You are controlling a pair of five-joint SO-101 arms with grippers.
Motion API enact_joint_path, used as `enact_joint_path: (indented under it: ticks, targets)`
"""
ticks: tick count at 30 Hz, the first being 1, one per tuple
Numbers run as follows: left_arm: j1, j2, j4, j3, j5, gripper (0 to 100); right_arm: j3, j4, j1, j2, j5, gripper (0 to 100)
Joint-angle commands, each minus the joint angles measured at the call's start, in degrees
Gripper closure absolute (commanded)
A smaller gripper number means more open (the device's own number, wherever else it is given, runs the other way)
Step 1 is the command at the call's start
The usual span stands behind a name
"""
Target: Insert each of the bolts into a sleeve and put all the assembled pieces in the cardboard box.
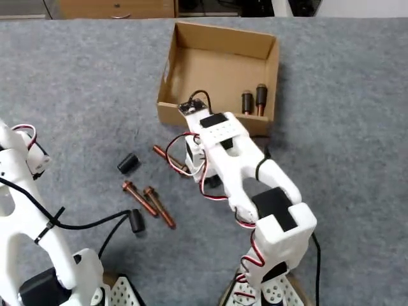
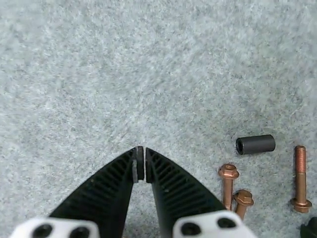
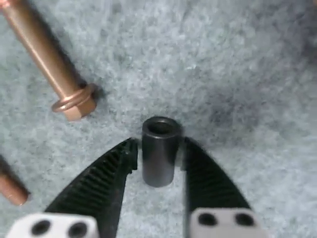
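Beside box point(image 1: 223, 48), right gripper point(image 3: 158, 146) straddles lying sleeve point(image 3: 159, 154), jaws spread, seemingly not touching it. Sleeve probably stiff, slick, light: pinch mid-body. Meanwhile left gripper point(image 2: 140, 162) pressed together.

Overhead, two wrist close-ups; common bolts point(image 1: 160, 208)

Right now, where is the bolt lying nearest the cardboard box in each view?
High view: the bolt lies just in front of the cardboard box, head end under the right arm.
Left wrist view: the bolt lies alone beside the lying sleeve.
Right wrist view: the bolt, its head near the sleeve lying in the open right gripper.
Shared landmark: the lying sleeve in the high and left wrist views.
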Motion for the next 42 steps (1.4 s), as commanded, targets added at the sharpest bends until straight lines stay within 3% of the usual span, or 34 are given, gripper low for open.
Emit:
enact_joint_path:
  ticks: [1,7,12,14,17,23,29,33,37,42]
  targets:
    - [1.41,-0.66,-0.35,-0.44,-0.44,98,0.4,-0.88,-0.75,-2.77,0.35,98.3]
    - [2.55,-0.66,-0.79,-0.53,-0.44,98,-0.22,-0.26,-0.4,-3.82,0.18,99.7]
    - [5.27,-0.66,-0.35,-1.23,-2.11,98,-1.01,2.2,5.05,-12.44,0.44,99.7]
    - [6.15,-0.66,-0.35,-2.11,-7.91,98,-1.63,4.92,8.04,-18.33,0.7,99.7]
    - [9.76,-0.31,0.18,-6.95,-22.51,98,-3.38,9.85,12.62,-28.18,4.22,99.7]
    - [16.7,3.3,0.0,-27.69,-31.82,98,-9.27,18.2,24.13,-48.66,9.76,99.7]
    - [24.62,20.88,11.08,-54.77,-39.74,98,-15.34,26.02,34.68,-62.73,13.63,99.7]
    - [27.87,30.46,11.96,-68.31,-46.59,98,-21.14,32.26,38.02,-67.21,13.71,99.7]
    - [33.67,32.75,11.96,-69.89,-59.25,98,-22.64,34.02,38.2,-69.93,13.19,99.7]
    - [41.58,32.92,11.96,-58.29,-78.95,98,-17.98,34.11,37.93,-73.71,9.93,99.7]
